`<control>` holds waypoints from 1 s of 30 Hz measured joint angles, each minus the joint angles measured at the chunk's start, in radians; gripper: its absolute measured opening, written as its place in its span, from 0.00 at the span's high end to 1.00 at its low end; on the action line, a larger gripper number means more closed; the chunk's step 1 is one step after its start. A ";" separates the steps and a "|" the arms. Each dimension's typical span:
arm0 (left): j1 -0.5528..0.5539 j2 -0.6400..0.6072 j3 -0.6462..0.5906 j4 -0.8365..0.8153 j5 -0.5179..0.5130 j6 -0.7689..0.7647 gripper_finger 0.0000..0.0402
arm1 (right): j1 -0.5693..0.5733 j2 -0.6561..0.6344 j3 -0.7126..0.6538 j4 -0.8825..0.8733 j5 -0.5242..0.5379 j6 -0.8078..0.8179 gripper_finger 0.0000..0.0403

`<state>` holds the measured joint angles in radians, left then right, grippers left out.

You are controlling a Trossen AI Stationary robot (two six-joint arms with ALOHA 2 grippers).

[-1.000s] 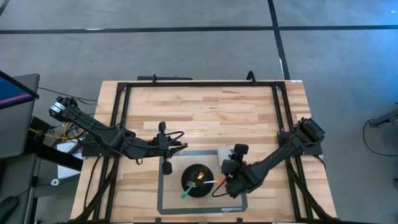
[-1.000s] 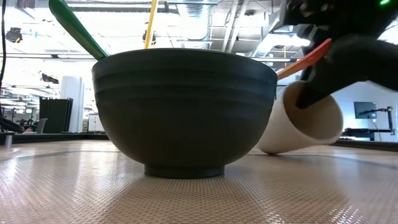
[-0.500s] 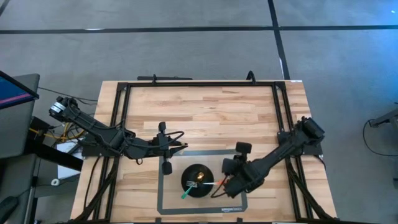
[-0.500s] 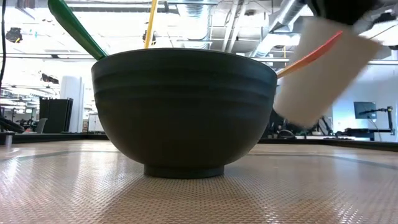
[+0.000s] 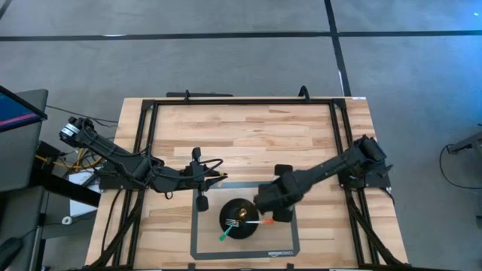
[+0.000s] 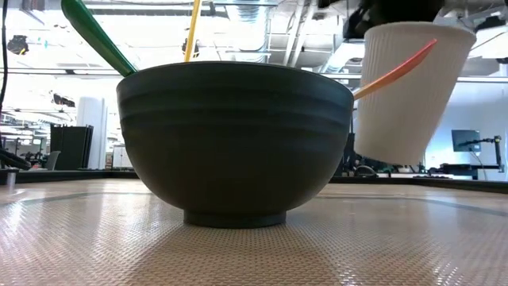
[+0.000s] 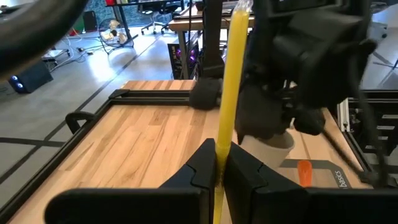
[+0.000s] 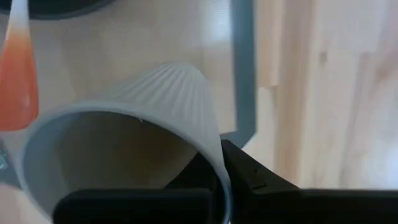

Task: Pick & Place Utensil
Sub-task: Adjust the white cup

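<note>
A dark bowl [image 5: 239, 218] [image 6: 234, 135] stands on a grey-bordered mat. A green utensil [image 6: 95, 36] and an orange utensil [image 6: 393, 71] [image 8: 18, 81] lean on its rim, handles sticking out. My right gripper [image 5: 269, 200] [image 8: 217, 171], just right of the bowl, is shut on a white ribbed cup [image 6: 409, 87] [image 8: 130, 118]. My left gripper [image 5: 202, 179] [image 7: 219, 171], left of and beyond the bowl, is shut on a yellow utensil [image 7: 231, 74] [image 6: 193, 28]. The utensil's lower end is hidden. My left gripper pinches the yellow utensil's shaft [image 7: 222, 140] between its two fingers, which lie across it. The shaft rises nearly upright above the fingers. My right gripper holds the cup by its rim [image 8: 213, 149], one finger inside and one outside the wall. The cup is upright, mouth up, lifted clear of the mat.
The mat [image 5: 194, 241] lies at the table's near middle, with its border under the cup [image 8: 242, 68]. Bare wooden table [image 5: 248, 132] spreads beyond it, inside a black frame [image 5: 241, 100]. The orange handle reaches across in front of the cup in the low view.
My right gripper has raised the cup from lying on its side on the mat, turned it upright and carried it nearly straight up, clear of the mat. The bowl and its utensils have stayed put.
</note>
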<state>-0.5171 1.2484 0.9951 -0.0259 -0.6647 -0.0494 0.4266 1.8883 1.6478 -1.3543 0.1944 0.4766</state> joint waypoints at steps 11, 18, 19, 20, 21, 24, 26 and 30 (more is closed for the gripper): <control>0.000 0.000 0.000 0.000 0.000 0.044 0.95 | -0.134 0.051 0.000 0.067 -0.142 -0.145 0.99; 0.000 0.000 0.000 -0.001 0.000 0.045 0.95 | -0.170 0.075 0.000 0.068 -0.174 -0.191 0.95; 0.000 0.000 0.000 -0.003 0.000 0.045 0.95 | -0.173 0.077 0.000 0.064 -0.176 -0.202 0.94; 0.000 0.000 0.000 -0.003 0.000 0.047 0.95 | -0.175 0.079 0.000 0.055 -0.176 -0.212 0.93; 0.000 0.000 0.000 -0.002 0.000 0.050 0.95 | -0.175 0.081 0.000 0.050 -0.178 -0.216 0.92; 0.000 0.000 0.000 -0.003 0.000 0.053 0.95 | -0.173 0.082 0.000 0.055 -0.177 -0.218 0.87; 0.000 0.000 0.000 -0.003 0.000 0.053 0.95 | -0.172 0.082 0.000 0.057 -0.173 -0.218 0.85; 0.000 0.000 0.000 -0.003 0.000 0.053 0.95 | -0.172 0.076 0.000 0.061 -0.171 -0.217 0.81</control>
<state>-0.5171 1.2480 0.9951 -0.0292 -0.6651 0.0035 0.2546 1.9647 1.6482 -1.2937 0.0235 0.2598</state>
